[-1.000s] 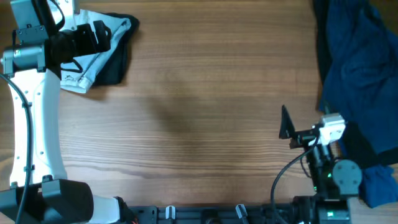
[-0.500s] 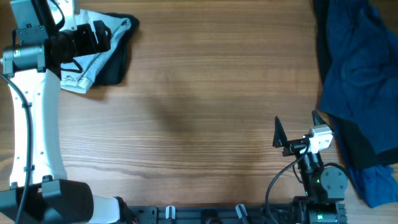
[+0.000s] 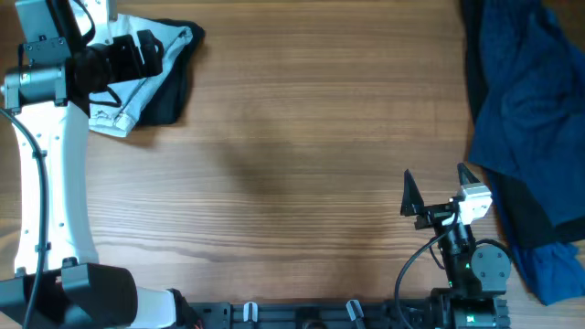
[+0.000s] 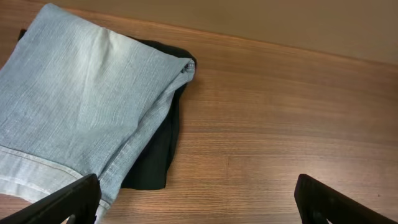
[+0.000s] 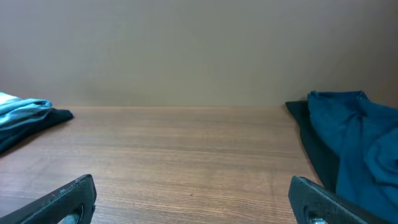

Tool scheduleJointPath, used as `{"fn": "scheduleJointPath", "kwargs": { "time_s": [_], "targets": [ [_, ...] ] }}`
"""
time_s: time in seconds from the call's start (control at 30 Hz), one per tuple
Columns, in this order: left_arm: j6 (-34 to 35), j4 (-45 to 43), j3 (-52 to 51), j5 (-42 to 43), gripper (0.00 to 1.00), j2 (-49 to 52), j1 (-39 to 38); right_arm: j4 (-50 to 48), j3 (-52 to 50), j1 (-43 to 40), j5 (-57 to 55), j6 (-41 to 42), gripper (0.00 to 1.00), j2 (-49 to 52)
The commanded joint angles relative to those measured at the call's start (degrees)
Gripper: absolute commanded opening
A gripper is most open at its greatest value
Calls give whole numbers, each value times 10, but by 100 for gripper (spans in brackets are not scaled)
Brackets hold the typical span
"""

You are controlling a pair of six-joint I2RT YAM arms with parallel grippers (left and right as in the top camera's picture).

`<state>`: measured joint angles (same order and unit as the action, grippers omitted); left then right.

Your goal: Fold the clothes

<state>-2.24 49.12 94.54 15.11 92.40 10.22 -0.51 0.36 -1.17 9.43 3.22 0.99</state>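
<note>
Overhead view: the wooden table (image 3: pixel 292 137) carries clothes at two opposite ends. Only this view shows both ends and both arms together. A loose, unfolded heap of dark blue garments (image 3: pixel 521 100) fills the right edge, from the far corner down almost to the near one. The right wrist view shows the same heap from low down as rumpled folds on its right side, and a thin sliver of the other pile far off to its left.

At the far left corner, the pale denim shorts (image 4: pixel 81 106) lie folded flat on top of a folded black garment (image 4: pixel 155 155). From above the left arm hides much of this stack. The left wrist view shows it plainly: the denim's folded edge runs diagonally, and the black cloth shows beyond it along the right and lower side.

The left gripper (image 4: pixel 196 183) is directly over that stack with the shorts just below and to its left. Its fingers are spread wide with nothing between them. One finger overlaps the denim's lower edge in the picture, but contact cannot be judged.

The right gripper (image 3: pixel 439 187) is near the front edge, just left of the blue heap and apart from it. Its jaws are spread wide and empty, above bare wood
</note>
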Motion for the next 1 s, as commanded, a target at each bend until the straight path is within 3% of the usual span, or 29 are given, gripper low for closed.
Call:
{"fn": "scheduleJointPath", "kwargs": {
  "time_s": [0.0,0.23,0.33,0.43,0.57,0.7,0.97],
  "targets": [
    [2,0,0,9,100,-8,-1,-3,-1,4,11,9,100,-8],
    [-4,66,-14,-15,100,-108,-17,-3,-1,4,11,8,100,-8],
    [-31,-38,-107,-17,100,-196,-55,-3,-1,4,11,9,100,-8],
    [-31,-272,-329,-8,100,-338,-89,-3,-1,4,11,9,100,-7],
    [-31,-442,-587,18,100,-522,-94,-3,-1,4,11,9,100,-7],
    [-31,-502,-755,15,100,-693,-94,-3,-1,4,11,8,100,-7],
    [2,-505,-919,20,100,-923,-86,-3,-1,4,11,9,100,-7]
  ]
}}
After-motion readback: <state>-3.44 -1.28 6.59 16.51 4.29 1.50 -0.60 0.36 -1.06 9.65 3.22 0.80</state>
